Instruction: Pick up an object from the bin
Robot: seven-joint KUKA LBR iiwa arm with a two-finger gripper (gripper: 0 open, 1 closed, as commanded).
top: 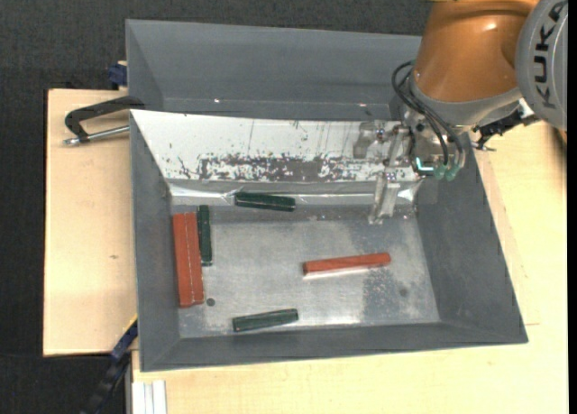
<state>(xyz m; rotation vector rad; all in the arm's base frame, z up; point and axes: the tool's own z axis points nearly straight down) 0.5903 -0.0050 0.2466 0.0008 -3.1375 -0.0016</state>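
Six loose bars lie on the floor of the bin (469, 250): three red, three dark green.

The gripper (394, 212) sits low at the upper right of the floor, close to the far wall. Its jaws stand somewhat apart with nothing between them.

The nearest piece is the centre red bar (347, 264). It lies flat and nearly level across the frame, right of centre, just below and left of the gripper, clear of everything else (best candidate, in my judgement).

To take it well:
- Bring the jaws over its middle.
- Turn the wrist so they straddle the narrow width, not the length.
- Go down to the floor, then close.

The others lie well apart:
- upper green bar (264, 201), at the foot of the far wall
- lower green bar (265, 319), by the bottom edge
- two left red bars (187, 259), with the left green bar (205, 234) touching or just beside them

The arm (469, 42) enters from the upper right, with the orange wrist cover uppermost and the gripper pointing down.
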